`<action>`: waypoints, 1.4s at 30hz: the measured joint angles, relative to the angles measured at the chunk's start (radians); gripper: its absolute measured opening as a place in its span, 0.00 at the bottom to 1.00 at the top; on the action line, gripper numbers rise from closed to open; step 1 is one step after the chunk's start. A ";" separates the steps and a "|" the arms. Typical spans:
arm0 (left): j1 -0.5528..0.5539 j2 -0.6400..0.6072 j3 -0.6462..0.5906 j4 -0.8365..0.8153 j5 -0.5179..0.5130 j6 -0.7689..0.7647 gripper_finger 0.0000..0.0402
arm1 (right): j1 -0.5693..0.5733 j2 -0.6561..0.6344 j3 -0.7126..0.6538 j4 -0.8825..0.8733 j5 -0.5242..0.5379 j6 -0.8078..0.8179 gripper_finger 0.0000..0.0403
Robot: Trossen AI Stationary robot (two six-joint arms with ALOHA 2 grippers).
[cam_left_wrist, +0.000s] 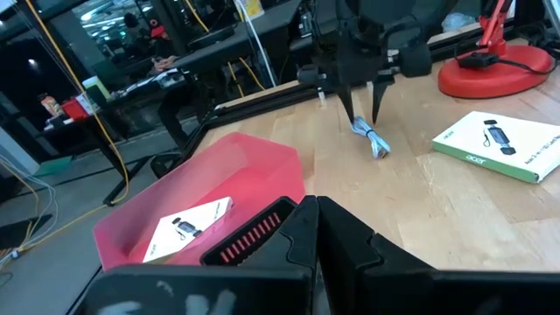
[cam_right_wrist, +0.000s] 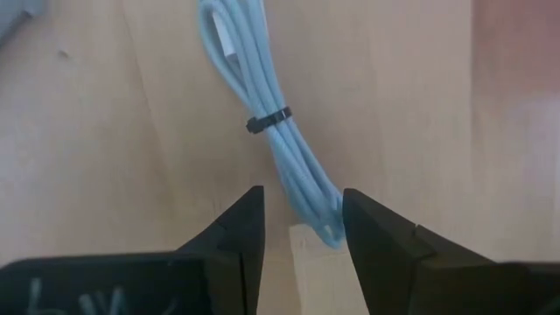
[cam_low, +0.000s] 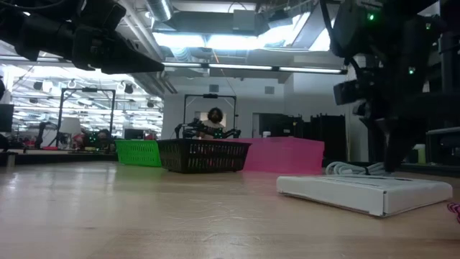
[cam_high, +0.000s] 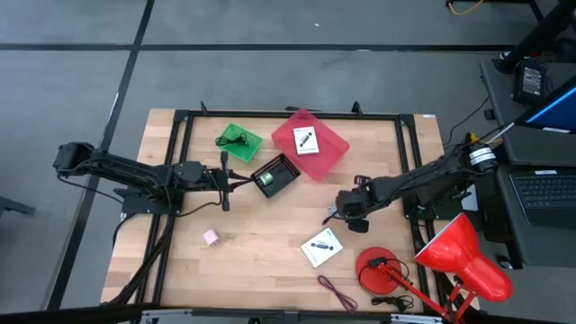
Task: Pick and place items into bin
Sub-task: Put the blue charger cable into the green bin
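Observation:
A pale blue coiled cable (cam_right_wrist: 271,131), bound by a black tie, lies on the wooden table right of centre. My right gripper (cam_right_wrist: 300,197) points down over the cable's near end, open, one finger on either side of it; it also shows in the left wrist view (cam_left_wrist: 365,114). My left gripper (cam_left_wrist: 315,208) is shut and hangs level beside the black basket (cam_high: 274,175), holding nothing. One white card (cam_high: 306,141) lies in the pink bin (cam_high: 328,148), another (cam_high: 322,247) on the table. A pink cube (cam_high: 211,237) and a maroon cord (cam_high: 337,292) lie near the front.
A green bin (cam_high: 239,142) with a dark cord in it stands left of the pink bin. A red desk lamp (cam_high: 450,256) takes up the near right corner. A black frame (cam_high: 270,115) runs round the table. Bare wood lies between the cube and the card.

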 joint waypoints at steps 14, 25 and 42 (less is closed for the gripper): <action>0.000 0.000 0.000 0.000 -0.002 0.000 0.01 | -0.010 0.111 0.006 0.029 -0.023 -0.035 0.22; 0.000 0.000 0.000 0.045 -0.003 0.096 0.01 | -0.013 0.013 0.001 0.075 -0.028 -0.051 0.01; 0.000 0.000 0.000 0.014 -0.001 0.081 0.01 | -0.098 -0.240 0.001 0.213 -0.070 -0.311 0.00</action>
